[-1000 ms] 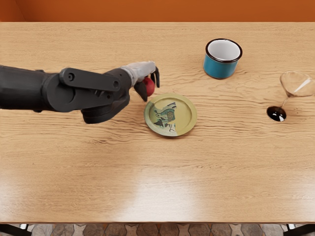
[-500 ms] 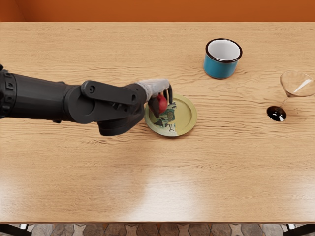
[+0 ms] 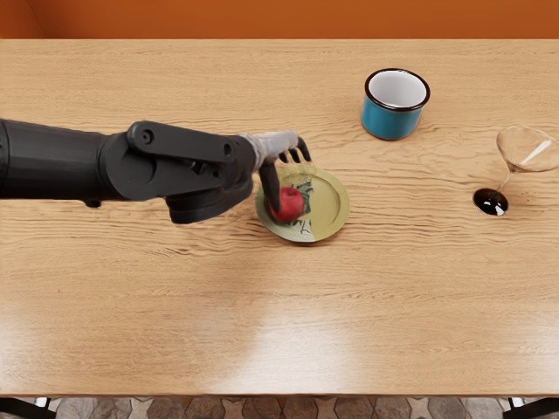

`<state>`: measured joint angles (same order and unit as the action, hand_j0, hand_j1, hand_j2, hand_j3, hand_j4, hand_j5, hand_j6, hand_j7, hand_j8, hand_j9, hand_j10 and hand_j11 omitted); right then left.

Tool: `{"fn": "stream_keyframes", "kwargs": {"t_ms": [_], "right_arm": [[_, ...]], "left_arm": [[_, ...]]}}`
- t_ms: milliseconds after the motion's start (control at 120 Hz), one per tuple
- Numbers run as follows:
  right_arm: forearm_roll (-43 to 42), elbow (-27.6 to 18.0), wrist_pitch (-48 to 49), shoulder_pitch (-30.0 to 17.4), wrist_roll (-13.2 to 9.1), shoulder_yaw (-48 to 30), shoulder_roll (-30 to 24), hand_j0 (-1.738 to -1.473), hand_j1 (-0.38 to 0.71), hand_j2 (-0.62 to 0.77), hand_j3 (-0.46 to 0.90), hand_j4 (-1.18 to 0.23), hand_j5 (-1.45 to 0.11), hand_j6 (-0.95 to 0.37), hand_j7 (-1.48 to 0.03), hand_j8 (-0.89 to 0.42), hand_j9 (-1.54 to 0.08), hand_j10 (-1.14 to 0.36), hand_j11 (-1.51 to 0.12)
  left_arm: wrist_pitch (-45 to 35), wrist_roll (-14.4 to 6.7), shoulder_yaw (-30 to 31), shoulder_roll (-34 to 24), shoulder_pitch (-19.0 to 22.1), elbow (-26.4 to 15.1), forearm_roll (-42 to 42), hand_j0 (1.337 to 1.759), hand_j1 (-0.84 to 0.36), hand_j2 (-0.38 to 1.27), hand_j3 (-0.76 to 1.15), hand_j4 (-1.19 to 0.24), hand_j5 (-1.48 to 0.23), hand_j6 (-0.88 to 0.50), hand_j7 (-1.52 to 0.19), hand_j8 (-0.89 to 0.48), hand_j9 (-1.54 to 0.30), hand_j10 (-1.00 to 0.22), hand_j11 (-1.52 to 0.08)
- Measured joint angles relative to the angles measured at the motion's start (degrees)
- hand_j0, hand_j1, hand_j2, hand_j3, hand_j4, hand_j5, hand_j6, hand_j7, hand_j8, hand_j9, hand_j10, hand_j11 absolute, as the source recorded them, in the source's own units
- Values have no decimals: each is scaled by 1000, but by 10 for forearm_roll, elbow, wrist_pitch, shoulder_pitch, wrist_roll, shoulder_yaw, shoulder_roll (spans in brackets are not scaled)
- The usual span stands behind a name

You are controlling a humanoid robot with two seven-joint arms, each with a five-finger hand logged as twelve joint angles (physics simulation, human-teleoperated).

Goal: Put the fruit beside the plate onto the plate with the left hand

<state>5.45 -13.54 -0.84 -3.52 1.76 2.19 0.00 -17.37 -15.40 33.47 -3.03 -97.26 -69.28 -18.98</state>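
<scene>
Half a second ago the red fruit sat up between the fingertips over the plate's left rim. Now it lies lower, on the plate itself, and the hand has drawn slightly left and farther away from it.

The left arm point(image 3: 79, 161), dark and thick, comes in from the left edge across the bench point(image 3: 262, 305). It ends in the left hand point(image 3: 278, 161), which hangs over the far-left edge of the plate point(image 3: 334, 206). Its fingers point(image 3: 300, 154) are spread loosely and hold nothing. Their dark tips fan out just far of the fruit, apart from it. The thumb point(image 3: 272, 185) reaches down on the fruit's left side, so close that contact cannot be ruled out.

The fruit point(image 3: 289, 203) rests on the left half of the plate, near the painted figure at the middle. It lies nearer than the fingertips and just right of the thumb. It is round and glossy red, with a paler sheen on top. No stem or long axis shows, so I cannot tell which way it points.

The plate is a yellow-green disc lying flat.

Farther right and towards the far side stands a blue mug point(image 3: 389, 118) with a white inside, upright and well apart from the plate. Near the right edge a cocktail glass point(image 3: 527, 148) stands upright on its dark foot.
</scene>
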Motion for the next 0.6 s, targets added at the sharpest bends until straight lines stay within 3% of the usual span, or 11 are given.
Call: {"fn": "stream_keyframes", "kwargs": {"t_ms": [167,325,475,600], "right_arm": [[0,0,0,0,0,0,0,-1658,-311,-7,0,-32,-42,-32,-42,-32,-42,-32,-42],[0,0,0,0,0,0,0,-1658,-311,-7,0,-32,-42,-32,-42,-32,-42,-32,-42],[0,0,0,0,0,0,0,-1658,-311,-7,0,-32,-42,-32,-42,-32,-42,-32,-42],[0,0,0,0,0,0,0,-1658,-311,-7,0,-32,-42,-32,-42,-32,-42,-32,-42]], "left_arm": [[37,-4,-88,-169,7,-64,3,1658,20,67,0,-286,-380,-273,-377,-266,-379,-280,-376],[198,-6,-172,-375,98,-102,50,1658,39,57,0,-264,-346,-258,-345,-255,-346,-261,-345],[301,-6,-223,-483,168,-108,173,1658,48,54,0,-254,-332,-252,-331,-250,-332,-253,-331],[353,-6,-235,-556,225,-111,222,1658,52,52,0,-250,-326,-248,-325,-248,-325,-249,-325]]}}
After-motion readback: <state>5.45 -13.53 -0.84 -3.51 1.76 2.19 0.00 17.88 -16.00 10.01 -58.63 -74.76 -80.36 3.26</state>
